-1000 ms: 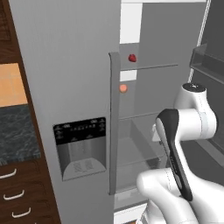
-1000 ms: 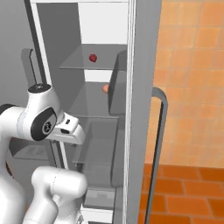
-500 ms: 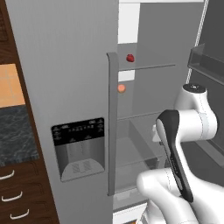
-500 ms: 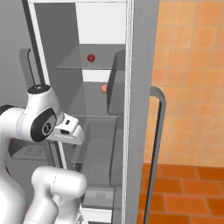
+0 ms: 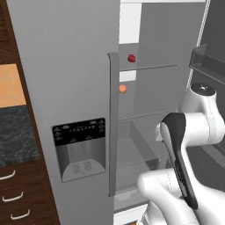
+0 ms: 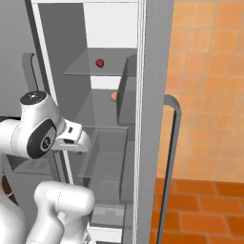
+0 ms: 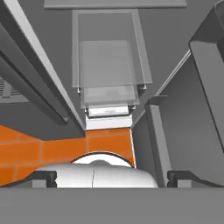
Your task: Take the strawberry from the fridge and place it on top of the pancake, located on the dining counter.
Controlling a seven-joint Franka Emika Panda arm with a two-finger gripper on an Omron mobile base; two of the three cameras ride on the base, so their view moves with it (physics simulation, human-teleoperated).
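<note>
Inside the fridge (image 5: pixel 79 66), whose right door is standing open, the strawberry (image 5: pixel 131 58) is sitting on an upper glass shelf (image 6: pixel 90 69), and a small orange fruit (image 5: pixel 122 88) is lying on the shelf below it. Below both shelves, the arm is holding level with the lower drawers. The gripper (image 7: pixel 111 177) is standing wide and holding nothing. Compared with a second ago, only the arm is showing a slight shift; berry and door are remaining as they were.
</note>
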